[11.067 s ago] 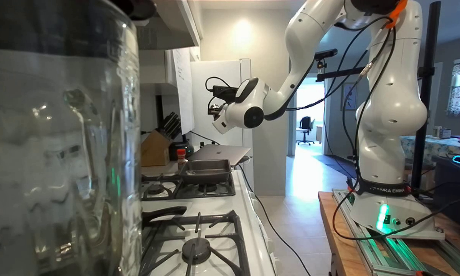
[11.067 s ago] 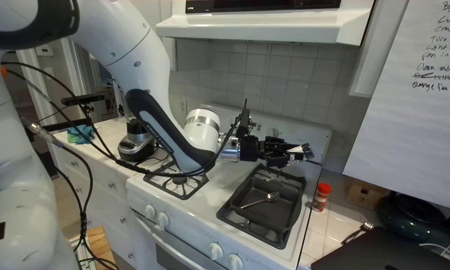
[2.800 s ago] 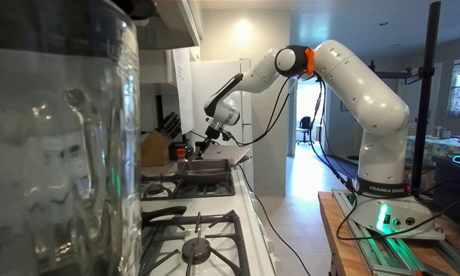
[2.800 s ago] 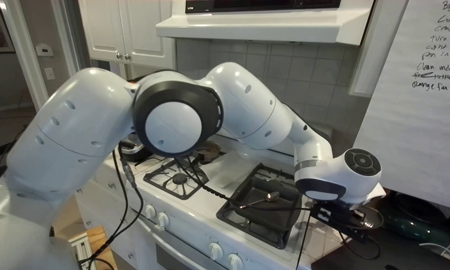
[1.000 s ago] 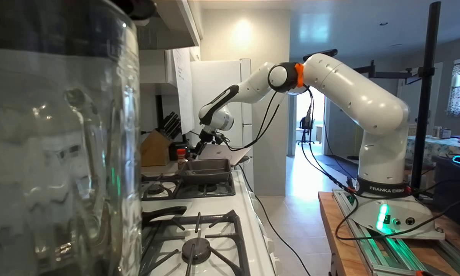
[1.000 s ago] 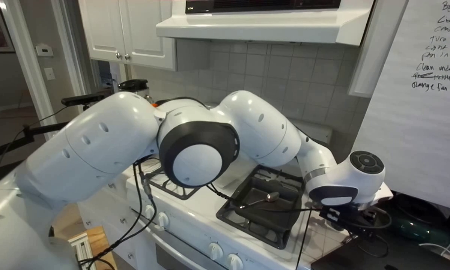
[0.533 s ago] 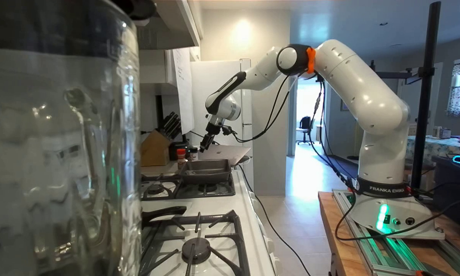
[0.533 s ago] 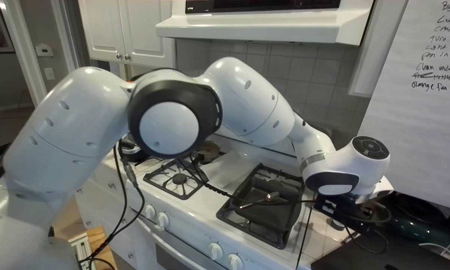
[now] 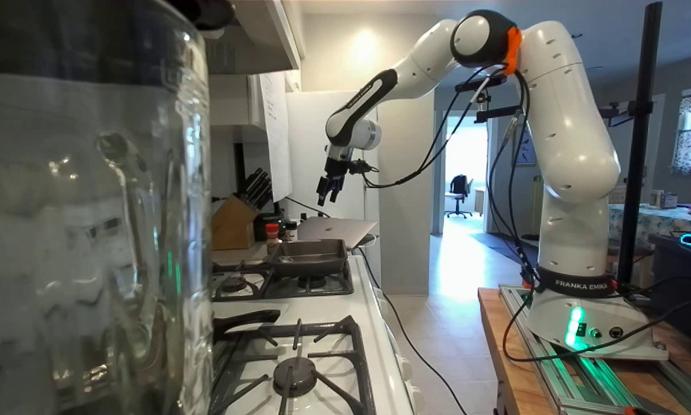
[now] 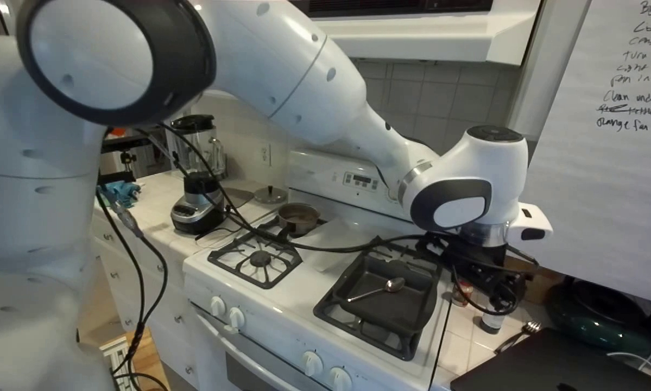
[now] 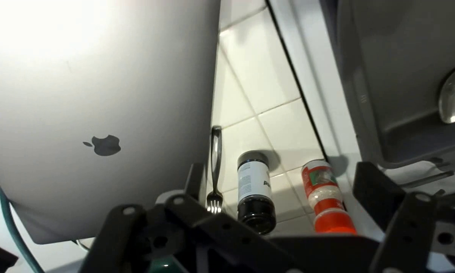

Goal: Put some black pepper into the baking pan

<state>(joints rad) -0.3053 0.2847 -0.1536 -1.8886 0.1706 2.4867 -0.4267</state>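
The pepper bottle (image 11: 254,182), with a black cap and a white label, stands upright on the tiled counter; it shows in both exterior views too, as a small dark-topped bottle (image 9: 291,230) and beside my wrist cables (image 10: 491,321). My gripper (image 11: 284,184) is open above it, fingers wide apart and nothing held. In an exterior view the gripper (image 9: 327,200) points down, well clear of the bottle. The dark grey baking pan (image 10: 396,312) rests on the front stove grate with a spoon (image 10: 379,289) in it. I cannot make out whether pepper lies on the pan's dark floor.
A red-capped shaker (image 11: 326,197) stands between bottle and stove edge. A fork (image 11: 216,159) lies on the bottle's opposite side, against a laptop (image 11: 147,113). The knife block (image 9: 234,225) is farther back. A saucepan (image 10: 298,217) sits on a rear burner.
Earlier the gripper held a bottle tipped over the pan, then was low at the counter. In the last second it rose off the counter, leaving the pepper bottle standing there.
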